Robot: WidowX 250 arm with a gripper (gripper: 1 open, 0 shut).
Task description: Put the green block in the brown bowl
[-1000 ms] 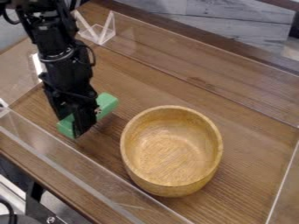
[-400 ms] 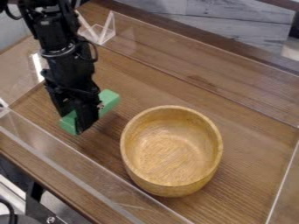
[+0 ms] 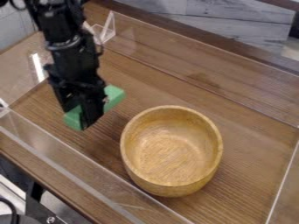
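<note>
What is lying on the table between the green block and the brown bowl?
Nothing: between the green block and the bowl, the camera view shows only bare table.

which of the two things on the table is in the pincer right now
The green block: the shut pincer clamps it at the left. The brown bowl sits apart to the right, empty and untouched.

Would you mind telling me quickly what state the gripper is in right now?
Gripper: closed on the green block, held off the table, beside the brown bowl.
</note>
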